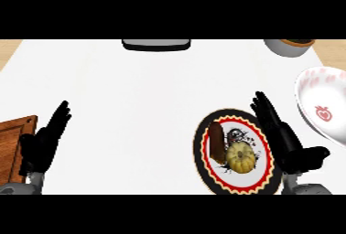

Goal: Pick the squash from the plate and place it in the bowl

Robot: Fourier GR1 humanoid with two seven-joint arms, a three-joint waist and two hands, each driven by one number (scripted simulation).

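At lower right of the frame the yellow squash [242,157] lies on the plate [203,137] – ungrasped – while the right robot hand [283,137], fingers straight, stands just beside it, likely lining up a grasp toward the bowl [323,107] at right.

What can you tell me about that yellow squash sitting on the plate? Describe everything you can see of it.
The squash is small, round and yellow, with ribs running out from the centre, like a little pumpkin seen from above. It sits on the patterned plate with the black and red rim, in its lower half, right beside a brown oblong item that it seems to touch. The right hand lies open just right of the plate, not touching the squash.
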